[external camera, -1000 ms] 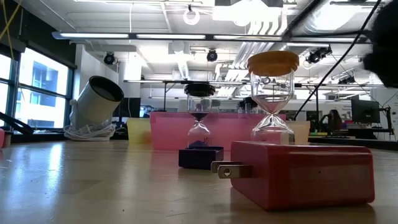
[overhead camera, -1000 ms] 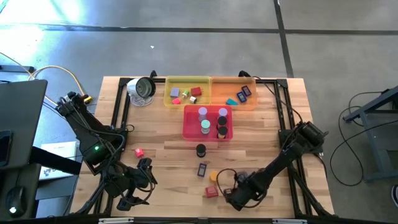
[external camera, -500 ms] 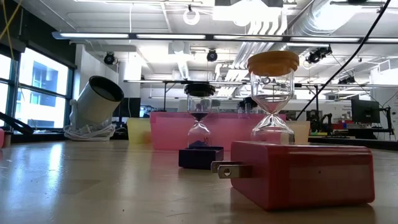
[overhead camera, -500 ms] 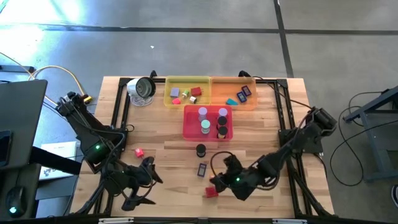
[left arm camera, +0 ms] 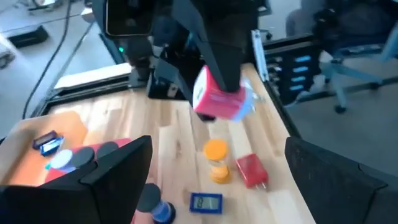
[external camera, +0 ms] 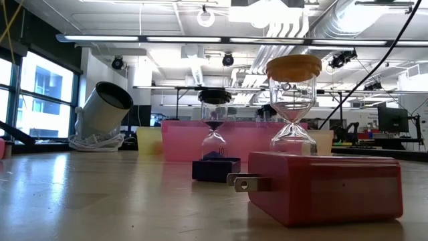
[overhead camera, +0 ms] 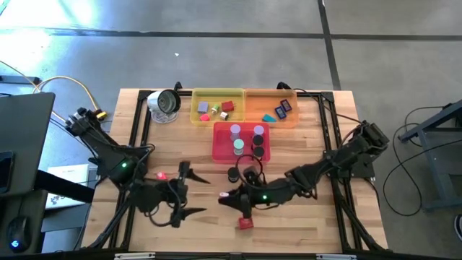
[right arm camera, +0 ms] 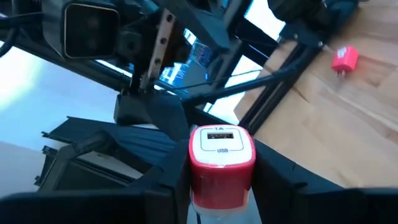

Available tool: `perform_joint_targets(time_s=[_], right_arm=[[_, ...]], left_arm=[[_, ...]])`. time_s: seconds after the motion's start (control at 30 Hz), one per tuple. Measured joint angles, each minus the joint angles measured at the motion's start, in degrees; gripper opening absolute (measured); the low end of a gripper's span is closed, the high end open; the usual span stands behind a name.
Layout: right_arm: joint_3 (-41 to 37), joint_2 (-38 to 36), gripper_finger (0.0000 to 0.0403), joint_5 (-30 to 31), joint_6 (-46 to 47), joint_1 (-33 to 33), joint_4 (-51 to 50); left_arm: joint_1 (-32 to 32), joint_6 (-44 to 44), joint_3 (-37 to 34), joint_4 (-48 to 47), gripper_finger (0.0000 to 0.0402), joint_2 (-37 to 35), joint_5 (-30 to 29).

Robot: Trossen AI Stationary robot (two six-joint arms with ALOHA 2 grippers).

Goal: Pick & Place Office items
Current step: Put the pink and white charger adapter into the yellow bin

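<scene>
- The right gripper (overhead camera: 225, 196) hangs over the front middle of the table, its two dark fingers (right arm camera: 168, 177) pressed against the sides of a red-and-white USB charger block (right arm camera: 221, 155), lifted clear of the wood.
- From the left wrist view the same charger block shows as a pink-red cube pinched under the right arm's fingers, in mid-air.
- The left gripper (overhead camera: 189, 193) sits at about nine o'clock from the right one, near it, with its fingers spread wide and nothing between them.
- Just below the held block, at six o'clock on the table, a red plug-in charger (overhead camera: 246, 222) lies flat; in the low view it fills the foreground with its prongs pointing left.
- An orange-capped sand timer (left arm camera: 216, 159) stands beside that charger, and a dark blue rectangular piece (left arm camera: 206, 202) lies near it.
- A black-capped sand timer (overhead camera: 233, 174) stands at twelve o'clock from the right gripper, just in front of the pink tray (overhead camera: 219, 148), which holds several upright cylinders.
- A small pink block (overhead camera: 162, 175) lies at ten o'clock from the left gripper.
- Farther back, the yellow tray (overhead camera: 196, 115) and orange tray (overhead camera: 254, 101) hold small sorted pieces, and a silver-rimmed round object (overhead camera: 165, 103) sits at the back left.
</scene>
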Motion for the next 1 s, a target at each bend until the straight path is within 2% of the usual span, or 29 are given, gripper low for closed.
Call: perform_joint_targets(time_s=[0.2,0.5,0.83,1.0], right_arm=[[0.0,0.02,0.0123,-2.55,-0.94,-1.93,0.39],[0.0,0.02,0.0123,-5.16,-1.86,-2.91,0.37],[-0.02,0.02,0.0122,-5.43,-1.86,-2.89,0.31],[0.0,0.02,0.0121,-5.32,-1.83,-2.96,0.43]], left_arm=[[2.91,0.09,0.0,1.0,0.0359,2.22,1.35],[3.51,3.45,-0.01,4.66,0.0359,6.55,0.62],[3.54,7.84,-0.01,12.99,0.0359,8.54,-0.22],[4.38,7.85,0.0,13.52,0.0359,8.5,-0.22]])
